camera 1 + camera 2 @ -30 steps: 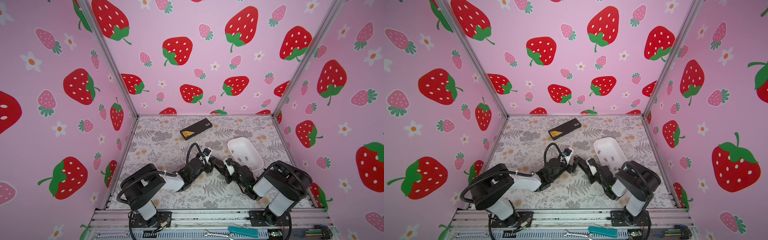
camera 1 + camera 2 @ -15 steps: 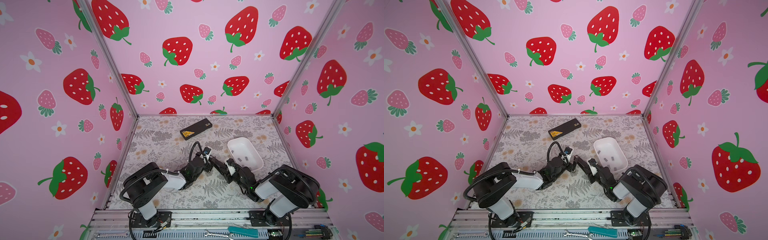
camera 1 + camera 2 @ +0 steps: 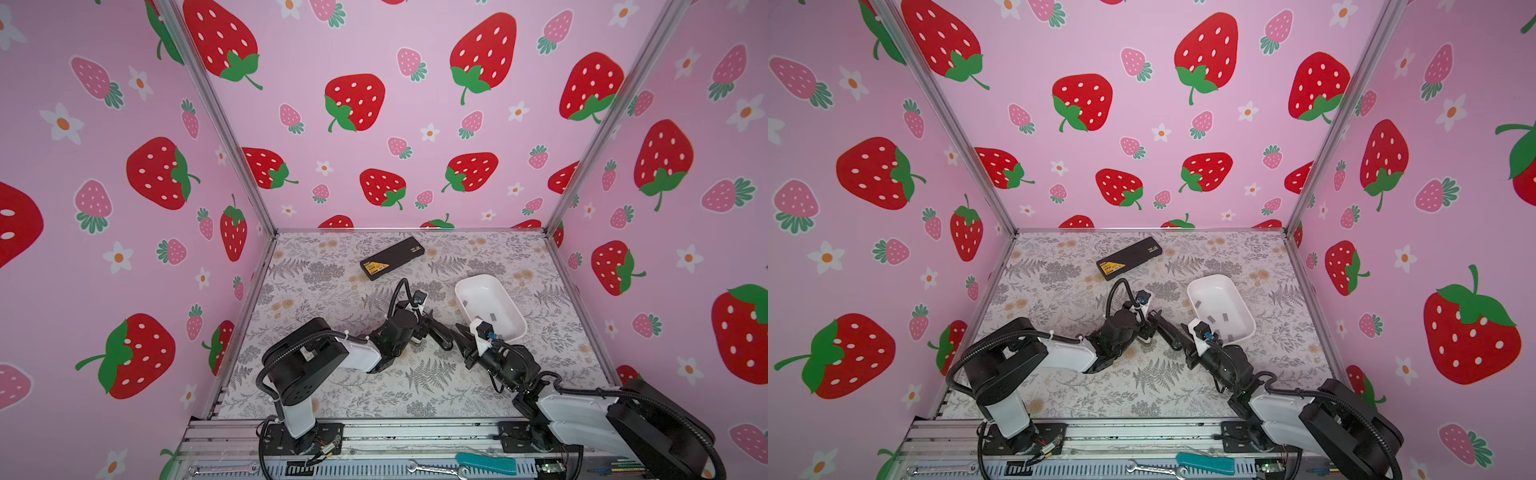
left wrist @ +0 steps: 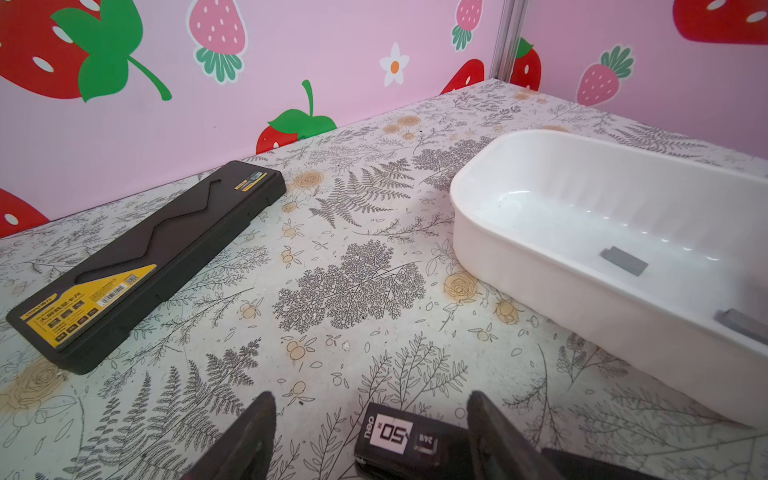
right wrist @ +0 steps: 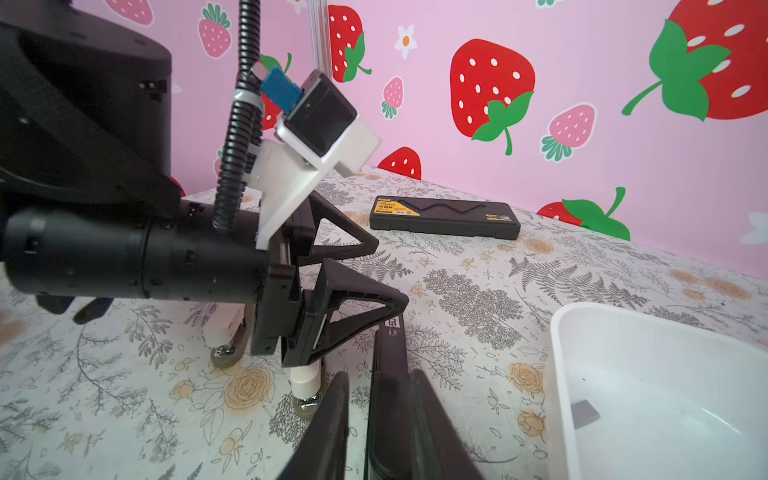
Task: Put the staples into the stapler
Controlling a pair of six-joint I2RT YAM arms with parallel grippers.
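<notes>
Left gripper (image 4: pixel 370 401): my jaws stand wide, with the labelled end of the stapler (image 4: pixel 395 434) between them. Right gripper (image 5: pixel 379 376): my jaws stand narrow around the stapler's black arm, with a gap showing on one side. The stapler lies on the tabletop (image 4: pixel 353 232) just beside the white tray (image 4: pixel 498 266). The staples (image 4: pixel 623 261) lie inside the tray.
</notes>
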